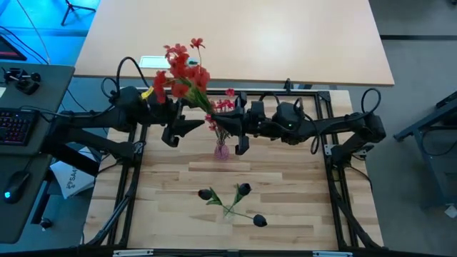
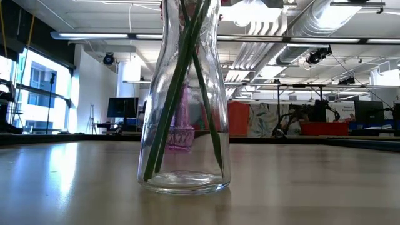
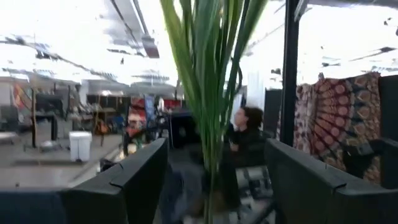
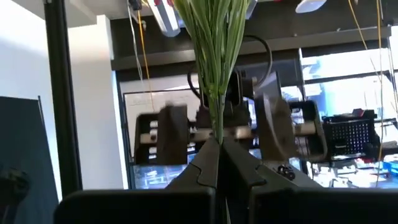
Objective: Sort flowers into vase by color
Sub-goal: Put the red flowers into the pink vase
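The bright-red flowers (image 1: 184, 73) stand tall on green stalks above a small pink vase (image 1: 221, 150) at the middle of the table. My right gripper (image 1: 231, 130) comes in from the right and is shut on those stalks (image 4: 216, 74). My left gripper (image 1: 187, 131) comes from the left and is open. Its fingers (image 3: 140, 177) stand on either side of the same stalks (image 3: 210, 81) without touching them. Three dark blooms (image 1: 243, 190) stand with their stalks in a clear glass vase (image 2: 184, 94) near the front edge. My right gripper (image 4: 217, 146) pinches the red bunch's green stalks (image 4: 217, 124) between its two fingers, low on the stalks. It comes level from the table's right, with the fingers lying across the stalks. The bunch stands upright above the hold, leaning toward the far left.
The black frame rails (image 1: 136, 164) run along both sides of the wooden table (image 1: 293, 193). A lighter table (image 1: 235, 39) lies beyond the far edge. The pink vase shows through the clear vase in the low view (image 2: 182, 134). A person (image 3: 245, 140) sits in the room beyond.
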Robot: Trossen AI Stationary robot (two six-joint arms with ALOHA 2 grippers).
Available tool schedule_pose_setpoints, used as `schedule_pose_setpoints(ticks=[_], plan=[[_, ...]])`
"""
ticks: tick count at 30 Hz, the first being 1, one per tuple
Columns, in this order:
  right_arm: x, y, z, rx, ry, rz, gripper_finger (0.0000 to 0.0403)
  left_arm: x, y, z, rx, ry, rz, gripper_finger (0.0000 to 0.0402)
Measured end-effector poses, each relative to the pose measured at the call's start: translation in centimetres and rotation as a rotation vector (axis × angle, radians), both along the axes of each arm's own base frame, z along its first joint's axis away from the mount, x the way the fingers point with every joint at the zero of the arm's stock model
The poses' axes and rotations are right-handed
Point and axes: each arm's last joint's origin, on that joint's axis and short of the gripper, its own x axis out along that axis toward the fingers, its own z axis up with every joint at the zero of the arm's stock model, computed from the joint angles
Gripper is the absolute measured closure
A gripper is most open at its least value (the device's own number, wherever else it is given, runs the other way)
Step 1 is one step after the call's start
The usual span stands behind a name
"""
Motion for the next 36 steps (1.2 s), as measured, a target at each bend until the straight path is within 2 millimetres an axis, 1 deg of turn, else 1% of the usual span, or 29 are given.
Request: schedule_pose_setpoints(ticks=[3,9,12,14,17,23,26,32,34,36], plan=[[0.3,0.1,-0.2,0.003,-0.02,0.002,0.0403,0.5,0.0,-0.1,0.005,-0.014,0.003,0.0148],[0.8,0.2,-0.8,0.012,-0.01,0.007,0.0403,2.6,0.0,-1.3,-0.002,0.003,-0.033,0.0148],[0.8,0.4,-0.9,0.011,0.004,0.011,0.0403,3.0,0.1,-1.4,-0.005,0.0,-0.021,0.015],[0.8,0.5,-0.9,0.005,0.003,0.011,0.0403,2.9,0.1,-1.3,0.003,-0.009,-0.017,0.0161],[0.8,0.5,-0.9,-0.006,0.003,0.007,0.0403,2.6,0.1,-1.1,0.021,-0.018,-0.008,0.0198],[0.8,0.5,-0.8,-0.006,-0.004,0.006,0.0403,1.6,0.0,-0.8,0.076,-0.003,0.012,0.0311],[0.8,0.5,-0.8,-0.005,-0.008,0.003,0.0403,1.6,0.0,-0.8,0.077,0.006,0.012,0.0352],[0.8,0.4,-0.9,0.001,0.009,0.007,0.0403,1.6,0.0,-0.9,0.091,0.007,0.008,0.0394],[0.8,0.4,-0.9,0.006,0.009,-0.003,0.04,1.6,0.0,-0.9,0.085,0.01,0.005,0.0397],[0.8,0.3,-0.9,0.054,0.014,-0.029,0.0386,1.7,0.0,-1.0,0.083,0.021,0.005,0.0398]])
